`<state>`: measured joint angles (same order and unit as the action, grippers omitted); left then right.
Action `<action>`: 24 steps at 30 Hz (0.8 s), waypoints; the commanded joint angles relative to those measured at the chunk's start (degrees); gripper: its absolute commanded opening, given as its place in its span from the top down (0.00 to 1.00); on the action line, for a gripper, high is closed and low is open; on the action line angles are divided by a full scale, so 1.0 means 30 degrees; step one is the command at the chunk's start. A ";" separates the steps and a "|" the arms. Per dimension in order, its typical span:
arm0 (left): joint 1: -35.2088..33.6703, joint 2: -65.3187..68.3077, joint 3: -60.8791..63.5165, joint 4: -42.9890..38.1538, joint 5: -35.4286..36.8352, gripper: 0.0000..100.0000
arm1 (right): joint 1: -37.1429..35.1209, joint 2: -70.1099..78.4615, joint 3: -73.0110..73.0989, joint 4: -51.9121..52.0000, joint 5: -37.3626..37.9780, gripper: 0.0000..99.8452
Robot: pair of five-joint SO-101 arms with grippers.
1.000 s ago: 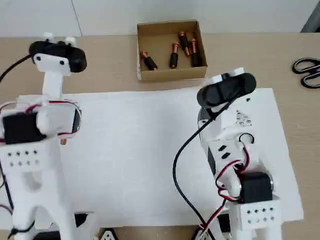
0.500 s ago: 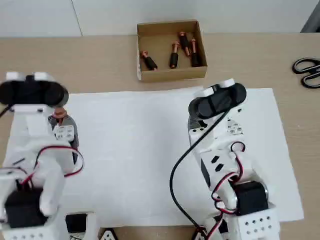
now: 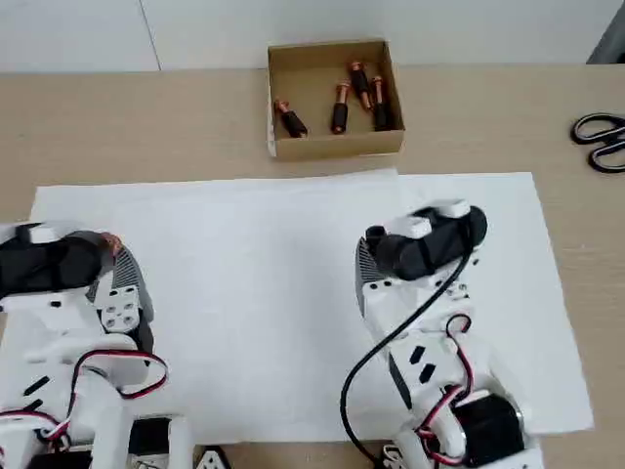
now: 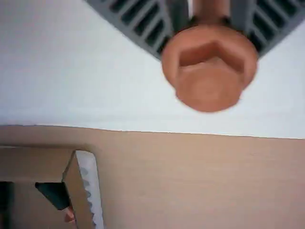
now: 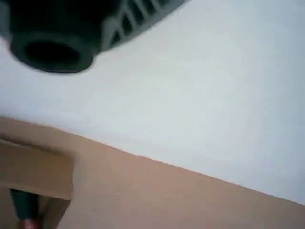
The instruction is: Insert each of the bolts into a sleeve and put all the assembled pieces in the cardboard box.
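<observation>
High view first: the cardboard box (image 3: 332, 149) sits at the far side of the table with four assembled pieces (image 3: 338, 107) lying in it, so we reckon this is the last pair. Both arms are tucked in well away from the box, over the near part of the white paper (image 3: 254, 293) that lies just in front of it. The left claw (image 4: 208, 19) is clamped on a copper bolt (image 4: 208, 71); in the left wrist view we see the hex head end-on, with the shaft running back between the grey ribbed fingers (image 4: 138, 19). The right claw (image 3: 368, 266) looks closed around a black sleeve (image 5: 52, 47), and we can see into its open bore. The two parts are well apart. The bolt is far off to the robot's left of the box and the sleeve is roughly straight in front of it, so nothing's mated yet. We'd say the step in hand is the insertion itself. The next move needs the claws brought together and turned so the shaft lines up with that bore, then pushed in. After that it's a carry over to the box.
</observation>
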<state>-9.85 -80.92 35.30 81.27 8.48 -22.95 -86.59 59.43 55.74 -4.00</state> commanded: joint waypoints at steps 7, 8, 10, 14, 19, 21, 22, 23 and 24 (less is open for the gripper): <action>0.2579 -0.0059 -0.0513 -0.0498 0.4542 0.99 | -0.0630 -0.3502 0.2432 -0.2681 -0.0117 1.00; 0.2960 0.0000 -0.0747 -0.0498 0.4747 0.99 | -0.0630 -0.3853 0.2696 -0.2857 -0.0088 1.00; 0.3077 0.0645 -0.1158 -0.0469 0.4864 0.99 | -0.0630 -0.4498 0.3165 -0.2974 -0.0088 1.00; 0.3223 0.3575 -0.2799 0.0234 0.4952 0.99 | -0.1011 -0.5524 0.4015 -0.2974 -0.0059 1.00; 0.3575 0.7179 -0.6168 0.0264 0.5304 0.99 | -0.1861 -0.5758 0.4396 -0.2974 -0.0059 1.00; 0.4278 0.8293 -0.7106 0.0293 0.5304 0.99 | -0.2095 -0.5758 0.4396 -0.2974 -0.0059 1.00; 0.4659 0.8791 -0.7487 0.0293 0.5304 0.99 | -0.2212 -0.5758 0.4396 -0.2974 -0.0059 1.00; 0.5040 0.9260 -0.7810 0.0293 0.5304 0.99 | -0.2418 -0.5758 0.4396 -0.2974 -0.0059 1.00; 0.5363 0.9670 -0.8015 0.0293 0.5304 0.99 | -0.2652 -0.5758 0.4396 -0.2974 -0.0059 1.00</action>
<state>3.60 -55.16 15.60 81.98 24.13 -29.71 -103.21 72.88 48.44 -4.00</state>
